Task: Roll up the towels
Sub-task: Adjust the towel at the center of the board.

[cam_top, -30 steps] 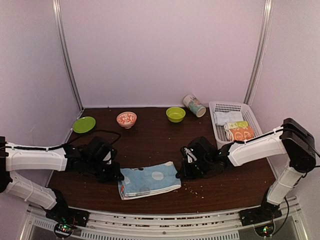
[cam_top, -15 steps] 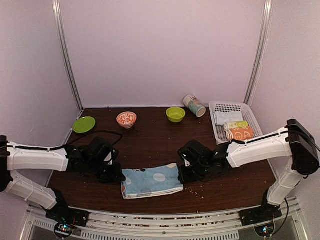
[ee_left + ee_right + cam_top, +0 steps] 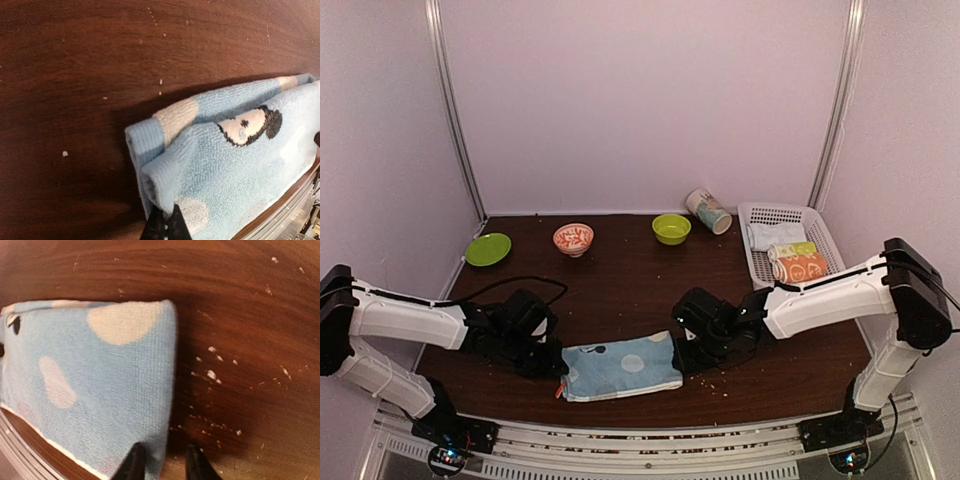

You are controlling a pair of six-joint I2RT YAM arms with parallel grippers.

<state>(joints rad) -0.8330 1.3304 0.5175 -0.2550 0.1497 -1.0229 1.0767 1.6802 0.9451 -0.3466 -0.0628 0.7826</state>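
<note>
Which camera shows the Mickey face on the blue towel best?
The left wrist view: the Mickey head is big and sharp on the blue towel. From the top view the whole towel shows, but the head is only a tiny smudge. The right wrist view shows mostly dots.

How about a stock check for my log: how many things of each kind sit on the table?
Towels: 4, light blue towel lying folded, plus pale roll, yellow-green roll, orange roll
Bowls: 2, orange bowl, green bowl
Plates: 1, green plate
Cups: 1, cup on its side
Baskets: 1, white basket
Total: 9
</note>
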